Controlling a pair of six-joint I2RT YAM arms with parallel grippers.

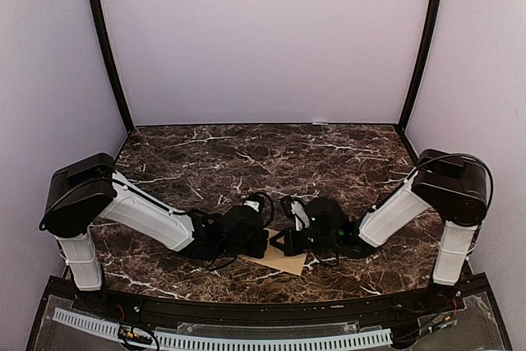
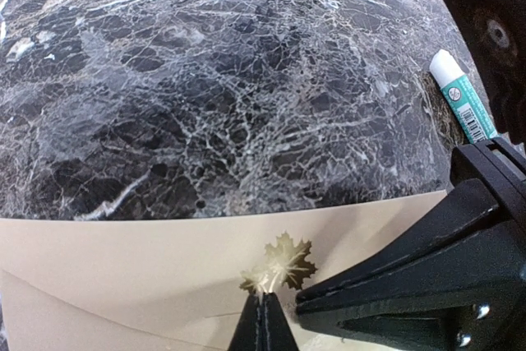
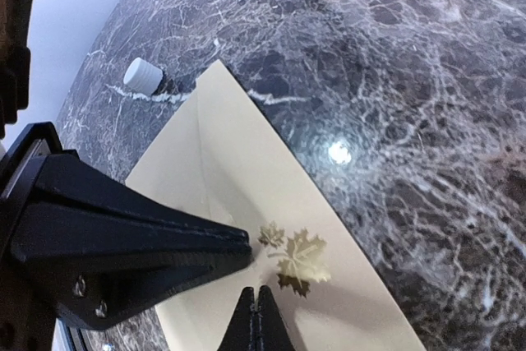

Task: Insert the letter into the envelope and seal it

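The kraft-brown envelope (image 1: 285,264) lies flat on the marble table, flap folded down, with a gold maple-leaf sticker (image 2: 284,264) at the flap tip. The sticker also shows in the right wrist view (image 3: 297,257). My left gripper (image 2: 263,323) is shut, its tips touching the envelope (image 2: 123,260) just below the sticker. My right gripper (image 3: 260,320) is shut too, its tips on the envelope (image 3: 238,162) beside the sticker. The two grippers meet tip to tip over it (image 1: 275,244). The letter is not in view.
A glue stick (image 2: 462,98) with a white cap and green label lies on the table beyond the envelope; its cap shows in the right wrist view (image 3: 144,76). The dark marble table (image 1: 263,154) stretches back to the booth's purple walls.
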